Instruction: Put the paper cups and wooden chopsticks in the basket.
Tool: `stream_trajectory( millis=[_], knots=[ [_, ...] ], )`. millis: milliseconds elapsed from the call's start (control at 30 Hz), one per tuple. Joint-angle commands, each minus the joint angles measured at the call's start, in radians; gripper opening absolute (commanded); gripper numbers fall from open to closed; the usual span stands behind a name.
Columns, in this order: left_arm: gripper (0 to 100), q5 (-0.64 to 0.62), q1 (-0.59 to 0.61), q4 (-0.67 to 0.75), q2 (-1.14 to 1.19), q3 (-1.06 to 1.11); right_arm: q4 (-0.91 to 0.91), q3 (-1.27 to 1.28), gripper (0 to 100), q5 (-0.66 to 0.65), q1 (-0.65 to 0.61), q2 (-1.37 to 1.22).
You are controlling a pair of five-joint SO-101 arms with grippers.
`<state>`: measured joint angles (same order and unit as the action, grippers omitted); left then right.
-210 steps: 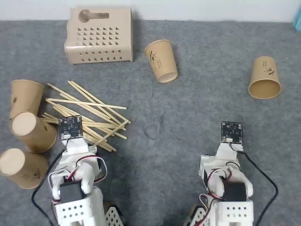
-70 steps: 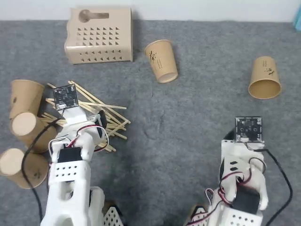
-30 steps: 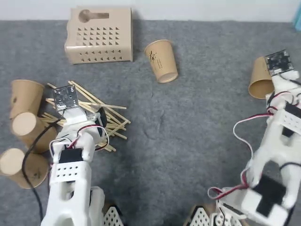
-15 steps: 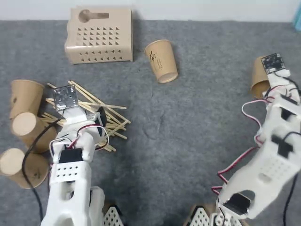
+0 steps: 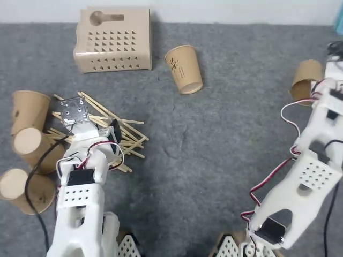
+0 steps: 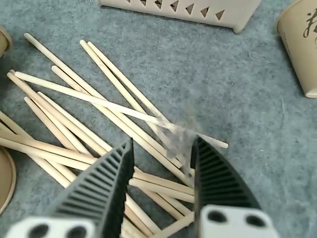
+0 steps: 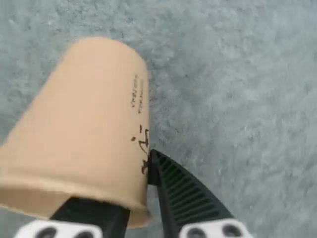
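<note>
The beige basket (image 5: 112, 40) lies on its side at the back left. Wooden chopsticks (image 5: 102, 128) are heaped at the left, and my left gripper (image 5: 110, 134) hovers over them, open; the left wrist view shows the gripper (image 6: 161, 146) straddling several chopsticks (image 6: 99, 129). Three paper cups (image 5: 28, 110) (image 5: 37, 150) (image 5: 24, 190) lie left of the heap, and another cup (image 5: 184, 69) is beside the basket. At the far right, my right gripper (image 5: 315, 87) is shut on the wall of a tipped paper cup (image 5: 304, 79). In the right wrist view, the gripper (image 7: 143, 173) pinches that cup (image 7: 89, 129) near its rim.
Grey carpet (image 5: 214, 150) covers the table, with open room in the middle between the arms. The basket's wall (image 6: 183, 7) and the middle cup (image 6: 302, 39) lie just beyond the chopstick heap. The right cup sits close to the table's right edge.
My right arm swung out to the far right and closed on the cup, which has shifted slightly back. The left arm advanced over the chopsticks earlier and has held still since.
</note>
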<state>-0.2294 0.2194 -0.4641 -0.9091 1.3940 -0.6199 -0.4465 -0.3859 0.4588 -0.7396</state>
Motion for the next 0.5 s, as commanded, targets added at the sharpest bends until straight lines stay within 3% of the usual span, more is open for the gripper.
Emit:
stream_trajectory(
  millis=[0, 367, 467],
  knots=[
    [18, 0.02, 0.002, 0.025, 0.005, -0.004, -0.288, -0.215, 1.0, 0.091, 0.004, 0.021],
    [18, 0.021, 0.006, 0.025, 0.003, -0.002, -1.167, -0.712, 0.6, 0.1, 0.038, 0.019],
    [18, 0.021, 0.008, 0.023, 0.003, -0.001, -1.181, -0.71, 0.6, 0.1, 0.111, 0.044]
  ],
)
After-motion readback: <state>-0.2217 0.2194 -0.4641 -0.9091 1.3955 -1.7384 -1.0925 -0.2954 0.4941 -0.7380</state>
